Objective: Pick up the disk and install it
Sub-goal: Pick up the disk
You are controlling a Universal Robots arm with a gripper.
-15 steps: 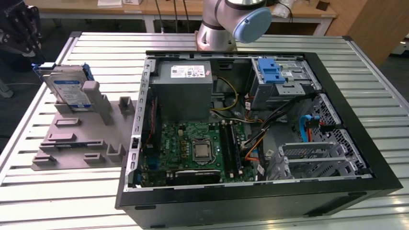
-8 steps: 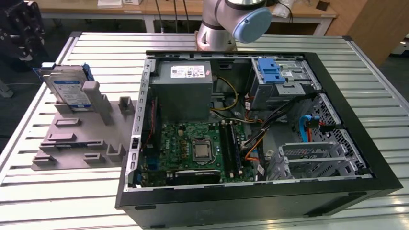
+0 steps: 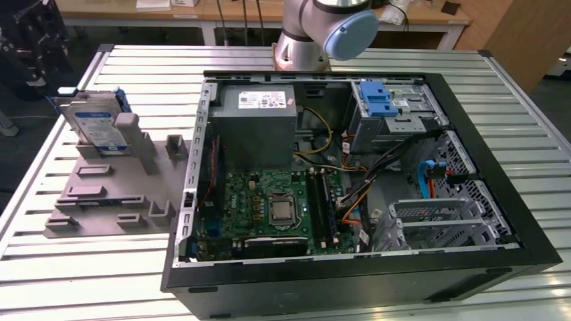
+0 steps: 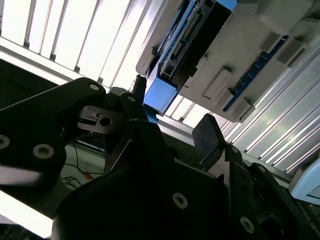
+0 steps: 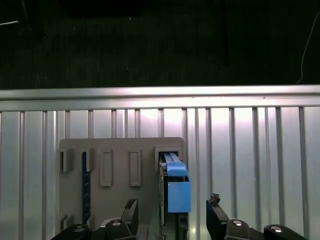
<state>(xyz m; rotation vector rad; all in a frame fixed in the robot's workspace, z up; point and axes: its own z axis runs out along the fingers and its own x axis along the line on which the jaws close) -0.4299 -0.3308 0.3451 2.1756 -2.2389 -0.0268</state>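
Between the two dark fingers of the gripper we see open space, so we read the tool as spread wide and holding nothing; in the second wrist view the gripper shows the same gap. We judge the spread to be deliberate, wide enough for one finger to pass on each side of the disk, which in both wrist views lies on the line between the fingertips, edge-on, with its blue rail towards the camera. We cannot tell whether the fingers are level with the disk or short of it, and we see no contact. The disk stands on edge in a slot of the grey holder, at the exterior view's left. That upright pose, as we take it, leaves both broad faces free for a pinch. The holder rests on the slatted metal table, just beside the open computer case. By our judgement the pick-up is not yet made and nothing is installed.
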